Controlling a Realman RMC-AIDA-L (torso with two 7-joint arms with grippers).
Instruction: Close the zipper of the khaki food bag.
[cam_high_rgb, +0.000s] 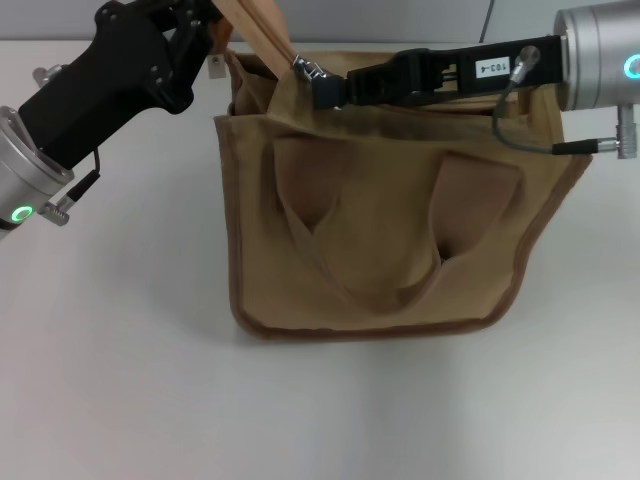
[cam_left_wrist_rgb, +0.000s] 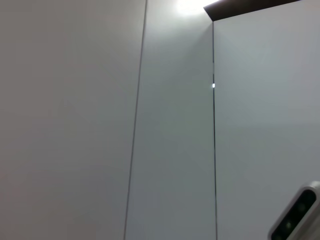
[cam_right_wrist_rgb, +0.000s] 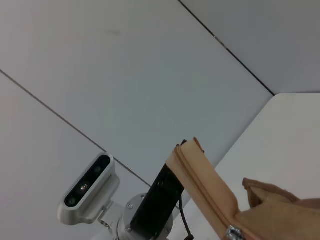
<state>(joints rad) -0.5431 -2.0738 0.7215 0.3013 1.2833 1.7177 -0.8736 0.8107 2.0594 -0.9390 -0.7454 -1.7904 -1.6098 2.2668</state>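
Your right gripper (cam_high_rgb: 322, 82) reaches in from the right along the top edge of the khaki food bag (cam_high_rgb: 390, 240), and its black fingertips are pinched together on the small silver pull tab of the zipper (cam_high_rgb: 306, 68), near the bag's top left corner. Your left gripper (cam_high_rgb: 205, 30) sits at the upper left, just beside that same corner, where a tan strap (cam_high_rgb: 255, 25) rises steeply out of the top of the head view. The strap runs right against it, but you cannot tell whether its fingers are closed on the strap or merely next to it.

The bag stands on the white worktop (cam_high_rgb: 120, 380), its broad face turned toward you, with two flat handles (cam_high_rgb: 330, 250) draped across that face in a loose V. You cannot see into it from here; the mouth along the top edge is hidden behind the right gripper.

Darker brown piping edges the bag, and the fabric is slack and creased around the handles. In the right wrist view the strap (cam_right_wrist_rgb: 200, 185) stands up taut from the bunched corner, with the silver tab (cam_right_wrist_rgb: 233, 232) at its foot and the left arm behind it. The left wrist view shows only a pale panelled wall (cam_left_wrist_rgb: 100, 125) and part of the other arm's camera.
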